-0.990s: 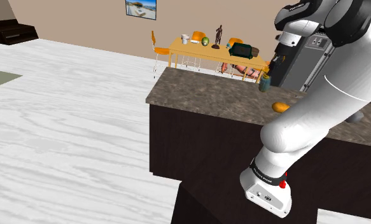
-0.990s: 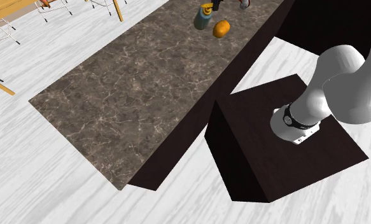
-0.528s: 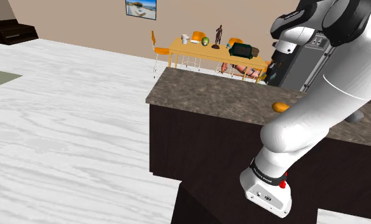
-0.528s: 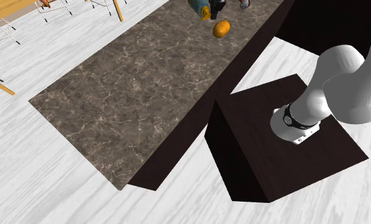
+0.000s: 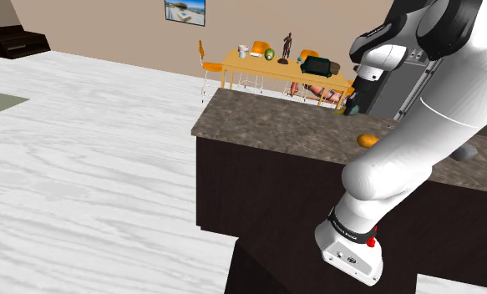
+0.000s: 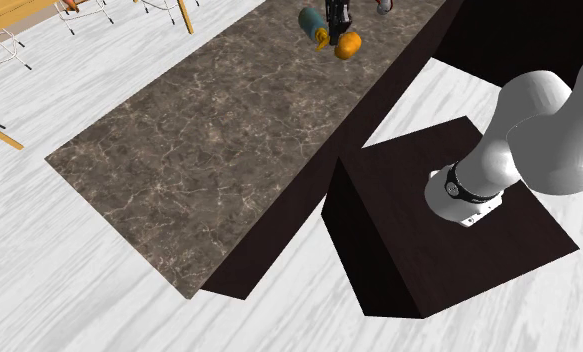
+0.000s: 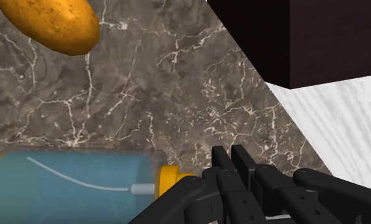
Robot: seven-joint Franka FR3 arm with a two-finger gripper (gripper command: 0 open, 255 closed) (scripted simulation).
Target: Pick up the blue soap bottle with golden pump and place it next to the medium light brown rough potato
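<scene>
Bottle (image 7: 69,184) lies toppled near the potato (image 7: 47,25) — our gripper (image 7: 230,154), fingers pressed together, holds nothing; we judge the pick not yet done — next, open and grasp it.

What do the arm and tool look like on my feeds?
The arm is glossy white with rounded links; near its base sit a black collar with small white lettering and a red tab. The tool is all black, with two blocky fingers.
</scene>
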